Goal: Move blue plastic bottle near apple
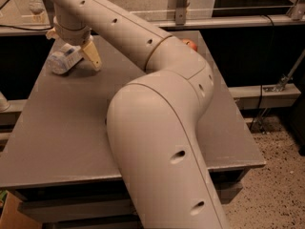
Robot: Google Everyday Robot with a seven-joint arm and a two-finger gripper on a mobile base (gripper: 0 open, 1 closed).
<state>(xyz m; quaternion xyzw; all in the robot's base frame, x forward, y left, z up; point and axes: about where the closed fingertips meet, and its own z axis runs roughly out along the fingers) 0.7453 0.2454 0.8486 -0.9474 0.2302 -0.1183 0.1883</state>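
Gripper (75,47) at blue plastic bottle (61,62), far-L; apple (189,45) far-R, partly hidden.

A flat grey rectangular table (52,132) fills the middle. Right of it lies speckled terrazzo floor (281,147). Beyond its far edge runs a pale metal rail (248,21) with a black cable (261,99) hanging. The gripper (74,51) hangs over its far-left corner.

The thick pale arm (143,51) bends at a bulky elbow (157,128) in the foreground and stretches to the far left, where the gripper (76,56) points downward beneath the wrist (71,30).
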